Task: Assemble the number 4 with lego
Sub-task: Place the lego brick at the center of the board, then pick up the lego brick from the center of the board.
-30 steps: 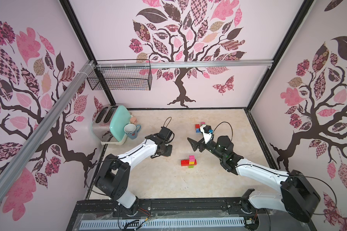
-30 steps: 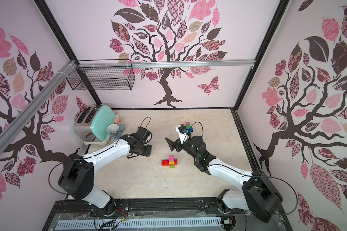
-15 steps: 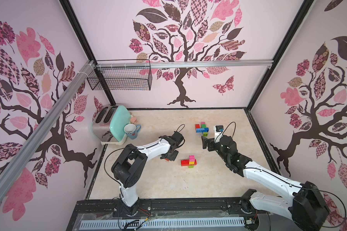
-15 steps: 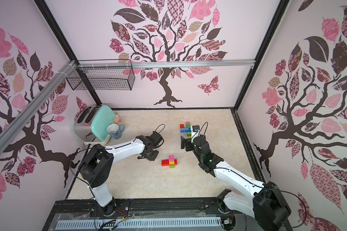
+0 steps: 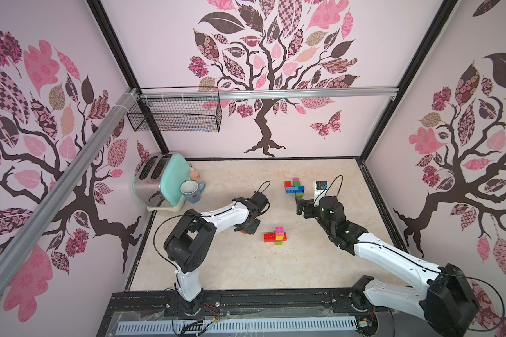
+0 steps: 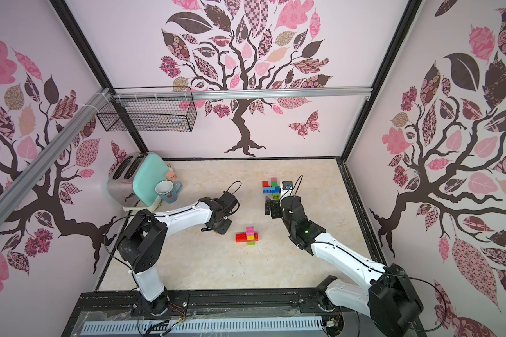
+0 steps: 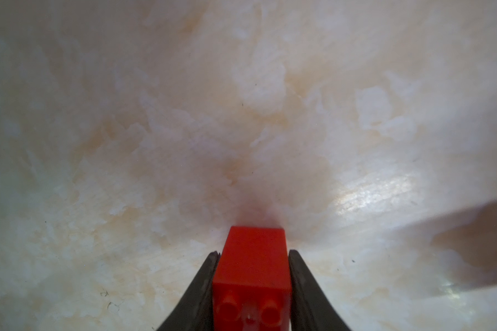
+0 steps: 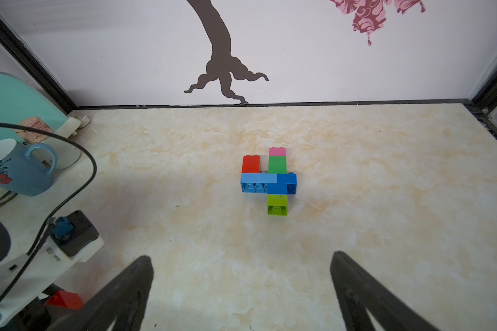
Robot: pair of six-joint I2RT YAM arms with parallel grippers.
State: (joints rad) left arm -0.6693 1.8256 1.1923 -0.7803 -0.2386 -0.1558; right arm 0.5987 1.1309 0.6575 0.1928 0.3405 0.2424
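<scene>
- Pinching from either side, the left tool was closed on a red brick. Its fingers lay flat on the two smooth side walls and the studs pointed back toward the wrist. That seemed the right hold, since the plastic looked hard, light and slick, so a grip on studs or corners would likely slip.
- The brick's far end sat at or just above the surface; which of the two could not be told.
- Just beside that tool lay the near cluster, a red bar crossed by a pink, yellow and green column. It looked light enough to skate on the glossy top if a brick were pushed against it without bracing.
- The right tool stood wide open and empty, facing the far cluster.
- That cluster lay flat: a red brick and a pink-over-green pair above a blue bar, with a lime brick below. I judged it read roughly as a 4. Though rigid, its joints might pop if it were lifted by one end, so the blue bar's long sides looked the safest grip.
- At the far left, a mug stood just beside a toaster, well apart from the lego.
</scene>
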